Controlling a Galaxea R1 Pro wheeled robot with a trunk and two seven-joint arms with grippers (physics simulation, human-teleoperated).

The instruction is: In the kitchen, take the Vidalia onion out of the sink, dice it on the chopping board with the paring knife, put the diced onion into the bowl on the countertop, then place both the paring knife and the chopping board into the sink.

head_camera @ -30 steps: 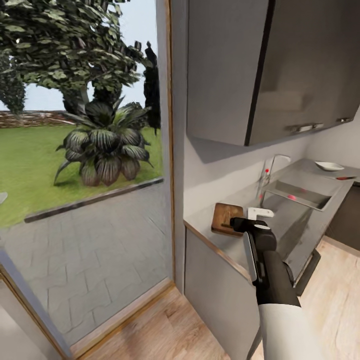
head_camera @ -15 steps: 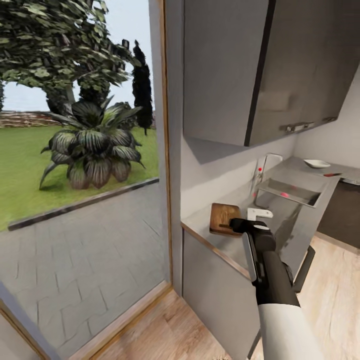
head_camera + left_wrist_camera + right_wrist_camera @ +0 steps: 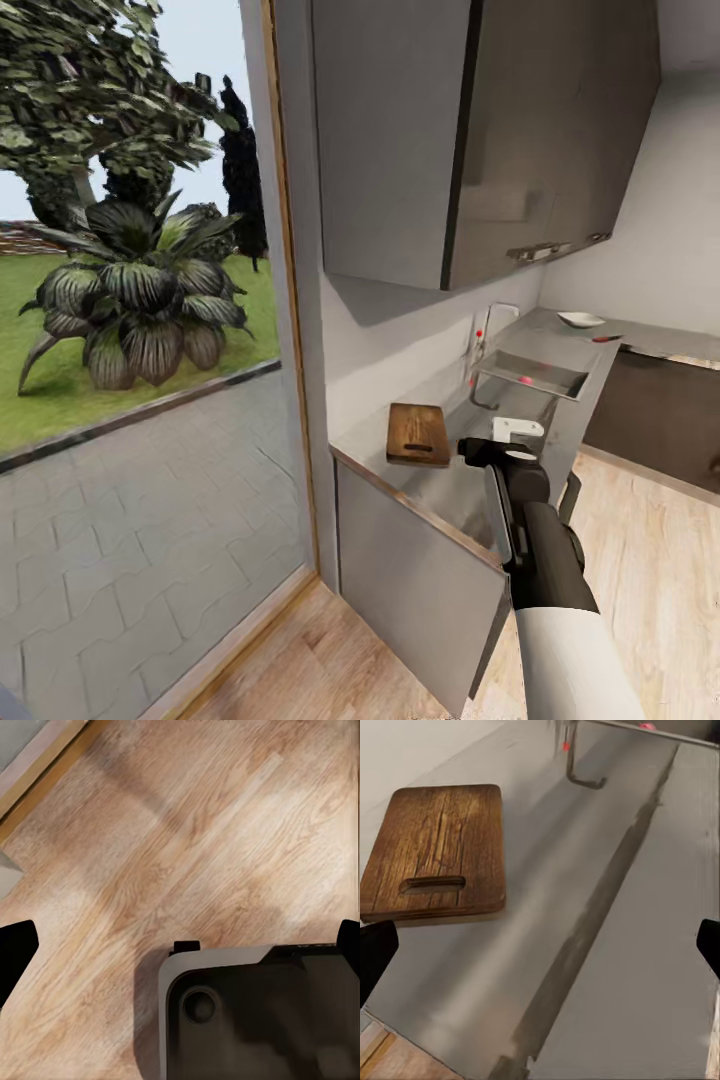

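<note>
— Right hand [image 3: 490, 440] first, from the head view: it hangs over the desk [image 3: 520, 420] just beside the chopping board [image 3: 418, 434], holding nothing. How wide is it?

— Can't tell from there. Beyond the board, farther along the desk, sits the sink [image 3: 530, 373] with its tap [image 3: 487, 325] and something small and red in the basin (the onion, perhaps; too small to say). Past the sink lie the bowl [image 3: 581, 320] and a thin reddish thing, possibly the paring knife [image 3: 606, 339].

— And the left wrist view?

— Left hand [image 3: 180, 945] spread wide, empty, its dark fingertips [image 3: 16, 945] at the frame's edges, over wood floor [image 3: 225, 832] well away from the board.

— Right wrist view?

— Also spread wide, one fingertip [image 3: 375, 949] next to the board [image 3: 435, 851], which lies flat on the desk [image 3: 645, 945] with its slot handle [image 3: 433, 883] at the near end.

— How would it handle?

— Stiff, fairly weighty wood, I'd judge, flat on a glossy top, so hard to get under. I'd pinch the edge at the slot end, or slide it until it overhangs the desk. The onion will be round and slippery: grip across its middle.
</note>
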